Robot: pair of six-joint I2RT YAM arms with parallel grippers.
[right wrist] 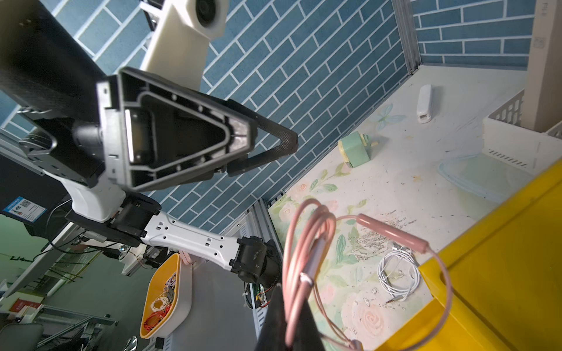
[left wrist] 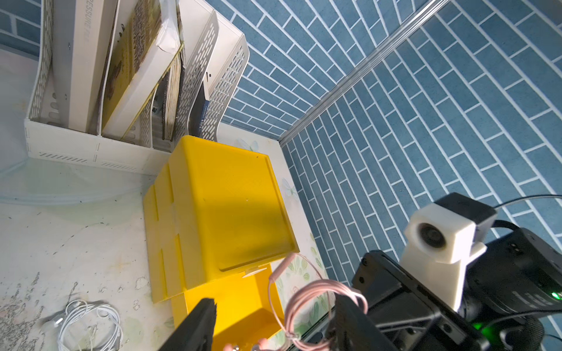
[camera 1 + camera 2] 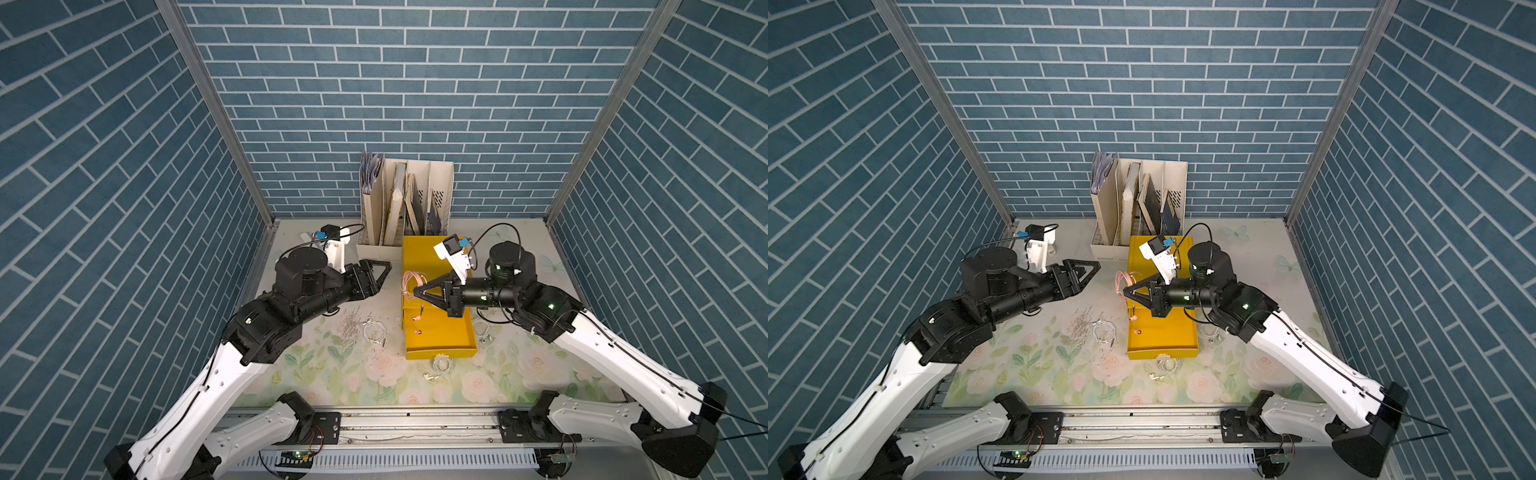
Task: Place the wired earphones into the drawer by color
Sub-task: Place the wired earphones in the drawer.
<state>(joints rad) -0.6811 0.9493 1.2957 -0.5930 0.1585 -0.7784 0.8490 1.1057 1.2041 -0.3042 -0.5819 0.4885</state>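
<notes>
My right gripper (image 3: 417, 292) (image 3: 1126, 293) (image 1: 291, 307) is shut on the pinkish wired earphones (image 3: 409, 281) (image 3: 1123, 282) (image 1: 304, 243). It holds the coil over the left edge of the yellow drawer (image 3: 457, 345) (image 3: 1177, 343), which is pulled out. The pink earbuds (image 3: 417, 317) dangle above the drawer. My left gripper (image 3: 388, 267) (image 3: 1098, 266) (image 2: 273, 328) stands open a little to the left of the coil, with nothing between its fingers. White wired earphones lie on the mat left of the drawer (image 3: 376, 331) (image 2: 88, 322) (image 1: 398, 273), right of it (image 3: 482, 328), and in front of it (image 3: 440, 365).
The yellow drawer cabinet (image 3: 419, 249) (image 2: 228, 206) stands behind the open drawer. A white file rack (image 3: 405, 199) with books is at the back wall. A green gadget (image 1: 355, 149), a small white object (image 1: 424, 103) and a clear lid (image 1: 474, 176) lie at the back left.
</notes>
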